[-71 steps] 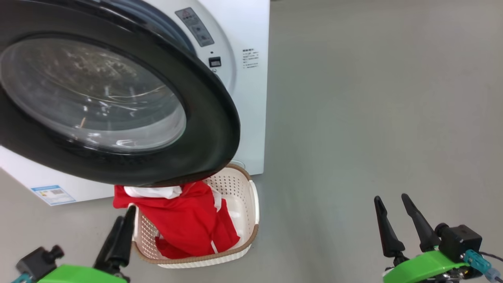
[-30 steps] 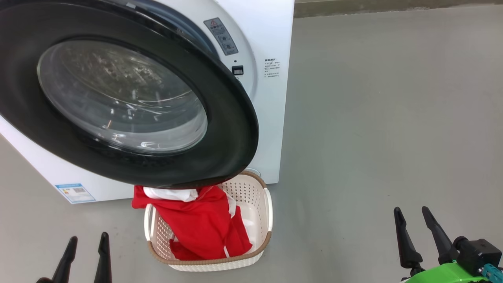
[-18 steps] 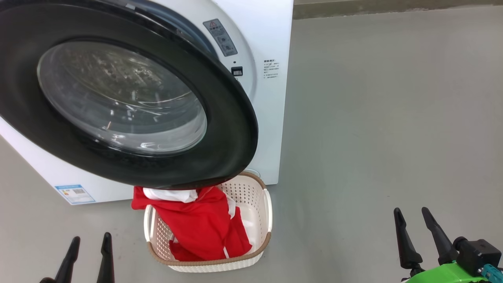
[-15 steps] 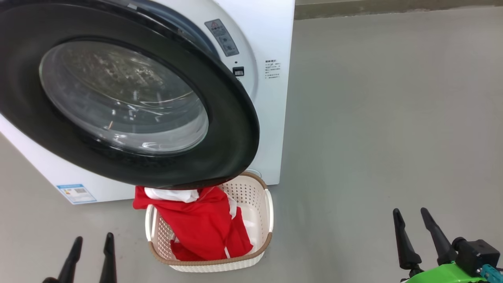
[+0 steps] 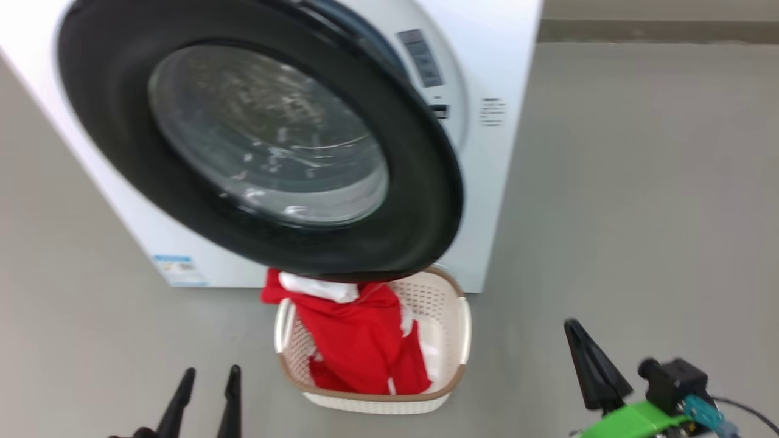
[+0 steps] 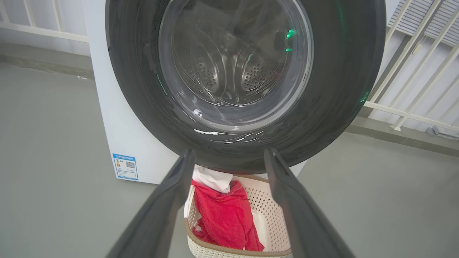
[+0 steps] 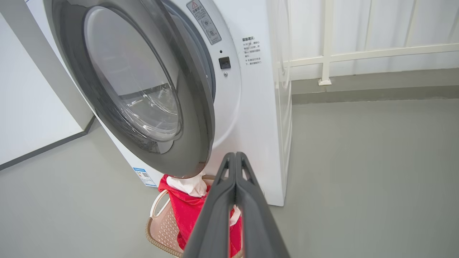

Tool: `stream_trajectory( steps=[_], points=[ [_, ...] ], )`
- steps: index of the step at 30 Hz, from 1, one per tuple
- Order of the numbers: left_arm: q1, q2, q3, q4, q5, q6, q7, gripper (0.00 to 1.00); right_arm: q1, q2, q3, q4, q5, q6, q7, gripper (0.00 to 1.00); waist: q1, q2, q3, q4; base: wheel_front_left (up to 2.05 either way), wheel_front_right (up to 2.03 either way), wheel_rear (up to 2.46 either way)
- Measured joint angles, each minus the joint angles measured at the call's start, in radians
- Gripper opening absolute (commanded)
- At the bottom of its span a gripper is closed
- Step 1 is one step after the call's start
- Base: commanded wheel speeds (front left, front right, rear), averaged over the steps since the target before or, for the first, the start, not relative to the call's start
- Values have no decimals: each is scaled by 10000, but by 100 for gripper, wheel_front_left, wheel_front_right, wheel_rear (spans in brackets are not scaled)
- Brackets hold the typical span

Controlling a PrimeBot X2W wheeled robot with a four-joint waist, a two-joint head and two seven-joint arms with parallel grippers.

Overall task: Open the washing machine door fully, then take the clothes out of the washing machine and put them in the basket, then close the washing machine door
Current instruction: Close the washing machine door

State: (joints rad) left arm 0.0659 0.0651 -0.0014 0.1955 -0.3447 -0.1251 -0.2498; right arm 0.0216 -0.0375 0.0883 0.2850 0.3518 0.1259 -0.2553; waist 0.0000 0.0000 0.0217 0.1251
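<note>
Your clothes [image 5: 359, 340] fill the basket [image 5: 465, 331]; right gripper [image 7: 235, 157] pinched empty to push the washing machine door [image 5: 420, 201], left gripper [image 6: 226, 156] wide.

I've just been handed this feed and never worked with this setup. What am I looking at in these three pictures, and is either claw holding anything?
One picture looks down from the robot's head; the other two look along each arm's two dark fingers. The big white box is the washing machine, its round black-rimmed door swung open. On the grey floor below the door stands a cream basket with red and white clothes draped inside and over its rim. The left gripper is open, its fingers spread, aimed at the door and basket. The right gripper is shut, fingers pressed together with nothing between them. Neither touches anything.
</note>
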Motion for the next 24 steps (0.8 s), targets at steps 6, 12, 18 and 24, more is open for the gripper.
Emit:
stream_trajectory(
  steps=[6,12,18,24],
  points=[
    [1,-132,-439,-59,-4,0,0,100,-933,-44,393,134,-6,0,0,0,0,0,24,892,0,0,0],
    [-16,-142,-683,-102,-46,0,0,100,-1906,-109,527,288,-65,0,0,0,0,0,185,1764,0,0,0],
    [-567,-169,-1070,-132,-284,0,0,100,-3075,-353,244,433,-104,0,0,0,1,0,743,2454,0,0,0],
    [-1218,-194,-1323,-240,-652,0,0,100,-3945,-637,-96,539,-209,0,0,0,0,0,1458,2805,0,0,0]
  ],
)
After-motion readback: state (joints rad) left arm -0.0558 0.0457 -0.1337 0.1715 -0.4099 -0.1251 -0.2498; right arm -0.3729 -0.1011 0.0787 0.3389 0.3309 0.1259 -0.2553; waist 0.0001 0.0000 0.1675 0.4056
